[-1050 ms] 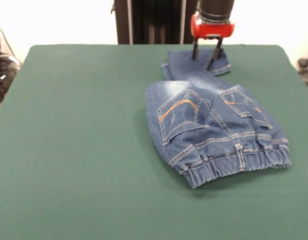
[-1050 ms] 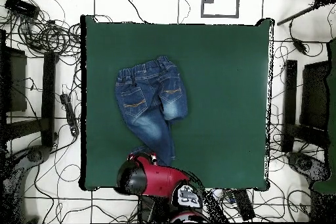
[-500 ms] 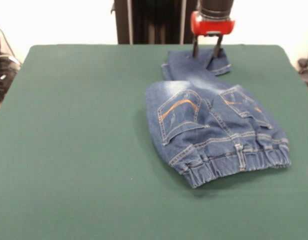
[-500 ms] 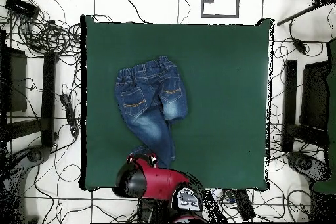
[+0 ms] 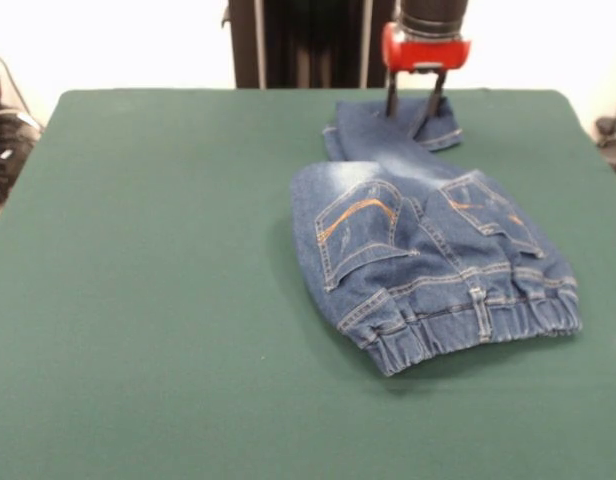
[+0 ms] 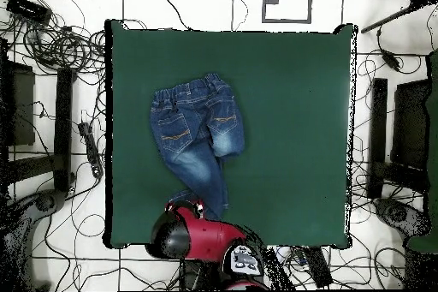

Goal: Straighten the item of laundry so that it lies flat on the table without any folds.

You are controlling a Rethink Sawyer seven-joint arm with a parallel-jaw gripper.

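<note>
The item of laundry (image 5: 428,250), a small pair of blue jeans, lies back side up on the table (image 5: 158,260), waistband toward the near right in the front view. One leg runs to the far edge and ends in a cuff (image 5: 428,120). The other leg looks folded short beside it (image 6: 229,141). My gripper (image 5: 405,122) hangs over that cuff, open, with its two black fingers spread just above or on the denim. From overhead the jeans (image 6: 195,130) lie left of centre, and the red arm (image 6: 201,233) hides the gripper.
The table edge (image 6: 109,134) runs close to the jeans' left side in the overhead view. Cables (image 6: 64,44) and dark stands (image 6: 381,134) surround the table on the floor. Wide bare green cloth (image 6: 291,117) stretches to the right of the jeans.
The gripper is still over the cuff and stays open. The jeans have not moved.
</note>
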